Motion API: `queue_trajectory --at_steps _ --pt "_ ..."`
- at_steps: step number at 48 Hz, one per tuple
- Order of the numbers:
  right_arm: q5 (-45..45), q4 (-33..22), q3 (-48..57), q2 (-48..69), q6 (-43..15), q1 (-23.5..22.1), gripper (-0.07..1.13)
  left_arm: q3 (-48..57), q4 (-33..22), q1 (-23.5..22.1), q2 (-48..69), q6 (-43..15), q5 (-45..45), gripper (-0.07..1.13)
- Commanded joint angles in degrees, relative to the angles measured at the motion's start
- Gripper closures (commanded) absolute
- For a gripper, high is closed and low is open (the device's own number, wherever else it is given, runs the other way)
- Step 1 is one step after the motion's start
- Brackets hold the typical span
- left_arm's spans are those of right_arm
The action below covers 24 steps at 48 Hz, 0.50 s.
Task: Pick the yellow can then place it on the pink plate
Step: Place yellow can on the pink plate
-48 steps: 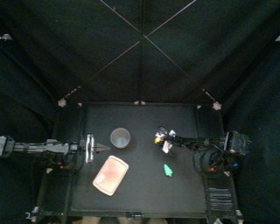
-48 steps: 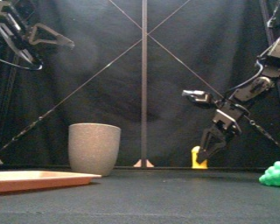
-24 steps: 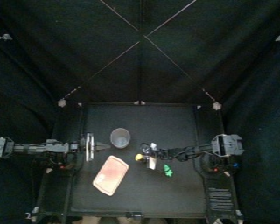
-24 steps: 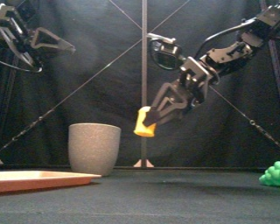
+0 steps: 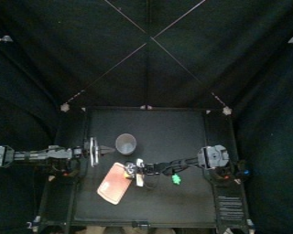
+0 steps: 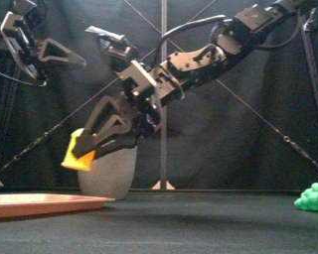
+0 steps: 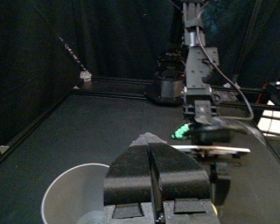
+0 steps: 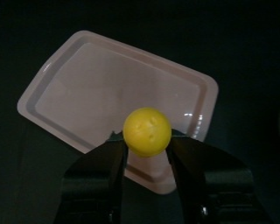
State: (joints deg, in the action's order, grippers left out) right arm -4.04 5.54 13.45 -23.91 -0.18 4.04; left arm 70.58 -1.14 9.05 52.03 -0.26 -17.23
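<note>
Yellow can (image 8: 146, 131), lower part hidden, pinched by right hand (image 8: 146, 150) above pink plate (image 8: 95, 83).

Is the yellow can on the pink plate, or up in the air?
Up in the air. The right claw holds the yellow can above the pink plate, with a clear gap between them.

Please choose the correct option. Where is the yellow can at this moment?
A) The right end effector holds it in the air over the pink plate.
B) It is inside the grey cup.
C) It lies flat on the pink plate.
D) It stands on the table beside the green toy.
A: the right end effector grips the yellow can clear of the pink plate, and the right wrist view shows the plate beneath it.
</note>
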Motion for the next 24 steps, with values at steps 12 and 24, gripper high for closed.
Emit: queue_trajectory --at_steps 12,24 --pt "3.08 -0.44 -11.25 -6.68 -0.09 0.53 0.40 -0.53 -0.18 0.62 -0.26 -0.09 -0.18 1.07" --pt "3.43 -0.26 -12.74 -8.17 -0.18 0.62 0.36 -0.18 -0.18 0.62 -0.26 0.00 -0.09 1.07"
